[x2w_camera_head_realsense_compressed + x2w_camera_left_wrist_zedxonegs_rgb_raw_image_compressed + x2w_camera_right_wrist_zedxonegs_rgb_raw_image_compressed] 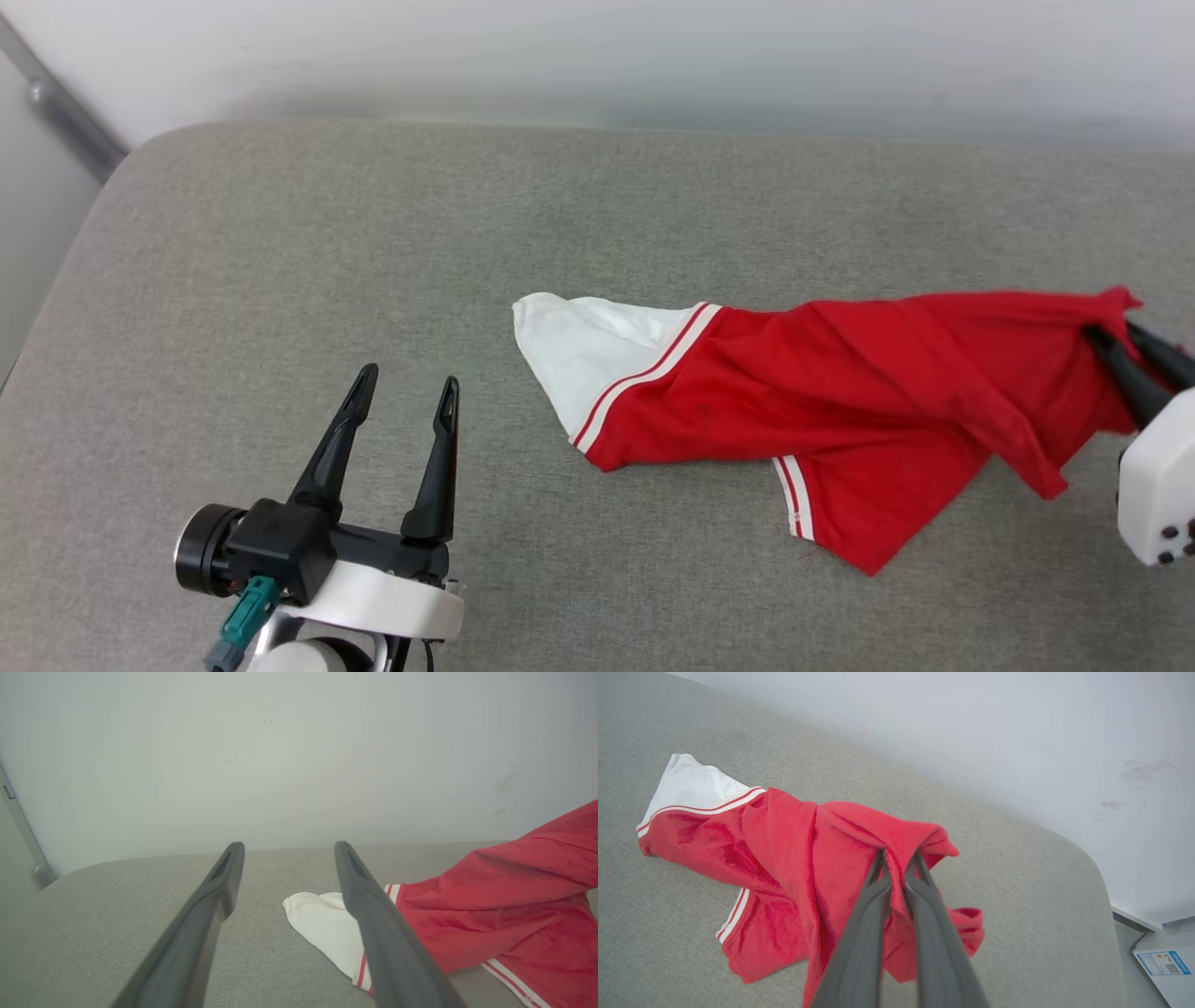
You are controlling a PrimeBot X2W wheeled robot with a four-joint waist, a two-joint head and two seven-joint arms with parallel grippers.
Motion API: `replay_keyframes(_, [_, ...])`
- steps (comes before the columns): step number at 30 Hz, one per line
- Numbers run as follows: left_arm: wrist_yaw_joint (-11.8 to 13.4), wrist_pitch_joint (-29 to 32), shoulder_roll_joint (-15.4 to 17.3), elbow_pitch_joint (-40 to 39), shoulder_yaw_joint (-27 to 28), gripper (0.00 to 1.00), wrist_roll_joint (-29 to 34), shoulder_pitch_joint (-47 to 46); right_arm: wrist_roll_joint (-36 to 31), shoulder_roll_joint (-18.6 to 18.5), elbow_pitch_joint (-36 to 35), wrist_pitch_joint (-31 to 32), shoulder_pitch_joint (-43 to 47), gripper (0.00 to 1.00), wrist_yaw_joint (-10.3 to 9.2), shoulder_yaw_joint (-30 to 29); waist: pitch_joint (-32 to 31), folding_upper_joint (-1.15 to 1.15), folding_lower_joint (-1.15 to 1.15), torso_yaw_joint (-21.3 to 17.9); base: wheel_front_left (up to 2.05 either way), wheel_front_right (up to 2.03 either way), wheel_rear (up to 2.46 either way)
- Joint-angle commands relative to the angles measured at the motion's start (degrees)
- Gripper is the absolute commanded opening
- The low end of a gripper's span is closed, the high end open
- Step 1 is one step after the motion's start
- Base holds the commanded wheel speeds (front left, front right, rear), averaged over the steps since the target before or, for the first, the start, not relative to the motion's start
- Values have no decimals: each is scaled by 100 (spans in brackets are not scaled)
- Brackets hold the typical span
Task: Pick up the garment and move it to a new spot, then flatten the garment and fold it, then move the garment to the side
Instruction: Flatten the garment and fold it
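In the head view, the garment, a soft red jersey T-shirt with white short sleeves and red-white striped trim, lies crumpled and stretched out on a wide grey fabric surface with rounded corners. A pale wall stands behind the surface. The garment is on the right half of the surface. One white sleeve points to the left, and the red body runs to the right edge of the picture. There the right gripper has its two dark fingers closed together on a bunched red edge of the garment. That end is raised well up, while the rest lies on the surface. The left gripper is at the lower left, well apart from the garment. Its fingers are spread wide and there is nothing between them.

In the left wrist view, the left gripper shows its two long dark fingers far apart above the grey fabric surface. The white sleeve lies on the surface beyond them, partly hidden by the right-hand finger. The red cloth of the garment rises toward the upper right.

In the right wrist view, the right gripper is clamped on a fold of red cloth, with the fingertips almost touching. The garment hangs down from this fold and spreads over the surface toward the left, ending in the white sleeve. A white box with a blue label is at the lower right, beyond the edge of the surface.
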Motion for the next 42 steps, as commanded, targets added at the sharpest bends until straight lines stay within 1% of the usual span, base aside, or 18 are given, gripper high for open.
replay_keyframes(1, [-8, -15, -6, -22, -17, 100, -33, 39, 2, -82, -77, 39, -179, 0, -4, 34, 48, 0, 0, 68, 0, 0, 0])
replay_keyframes(3, [-9, -15, -19, -30, -41, 100, -46, -6, -71, -192, -138, 119, -496, 0, -4, 120, 129, 0, 0, 165, 0, 0, 0])
replay_keyframes(6, [-8, -15, -39, -28, -92, 100, -80, -122, -101, -339, -39, 217, -1089, 0, -5, 265, 312, 0, 0, 347, 0, 0, 0])
replay_keyframes(9, [-8, -15, -60, -3, -161, 100, -119, -239, -117, -488, 263, 270, -1827, 0, -4, 463, 542, 0, 0, 549, 0, 0, 0])
replay_keyframes(11, [-8, -15, -70, 22, -201, 100, -152, -317, -160, -552, 594, 242, -2334, 0, -4, 685, 689, 0, 0, 690, 0, 0, 0])
replay_keyframes(15, [-8, -15, -91, 89, -266, 100, -202, -478, -368, -670, 1555, 38, -3262, 0, -4, 1244, 934, 0, 0, 962, 0, 0, 0])
replay_keyframes(18, [-8, -15, -99, 121, -331, 100, -236, -551, -471, -574, 2439, -90, -3808, 0, -4, 1586, 1044, 0, 0, 1159, 0, 0, 0])
replay_keyframes(21, [-8, -15, -101, 139, -386, 100, -272, -596, -567, -501, 3287, -202, -4118, 0, -4, 1883, 1106, 0, 0, 1342, 0, 0, 0])
replay_keyframes(24, [-8, -15, -104, 138, -425, 100, -350, -596, -605, -454, 4006, -488, -4349, 0, -4, 2211, 1141, 0, 0, 1477, 0, 0, 0])
replay_keyframes(27, [-8, -15, -104, 160, -441, 100, -384, -597, -393, -345, 4653, -849, -4474, 0, -4, 2600, 1157, 0, 0, 1558, 0, 0, 0])
replay_keyframes(28, [-8, -15, -104, 170, -438, 100, -388, -597, -310, -313, 4858, -943, -4511, 2, -5, 2716, 1153, 0, 0, 1572, 0, 0, 0])
replay_keyframes(29, [-8, -15, -105, 175, -433, 100, -388, -593, -290, -309, 5029, -1051, -4558, 82, -5, 2813, 1147, 0, 0, 1581, 0, 0, 0])
replay_keyframes(30, [-8, -15, -106, 182, -429, 100, -389, -593, -234, -293, 5222, -1112, -4588, 100, -5, 2902, 1138, 0, 0, 1587, 0, 0, 0])
replay_keyframes(35, [-9, -15, -104, 204, -341, 100, -336, -572, 112, -140, 5882, -1392, -4681, 100, -5, 3201, 1015, 0, 0, 1506, 0, 0, 0])
replay_keyframes(38, [-9, -15, -104, 189, -299, 100, -314, -551, 258, -121, 6038, -1533, -4712, 100, -5, 3250, 947, 0, 0, 1423, 0, 0, 0])
replay_keyframes(42, [-9, -15, -102, 158, -205, 100, -251, -491, 556, -62, 6185, -1934, -4762, 100, -5, 3206, 774, 0, 0, 1187, 0, 0, 0])
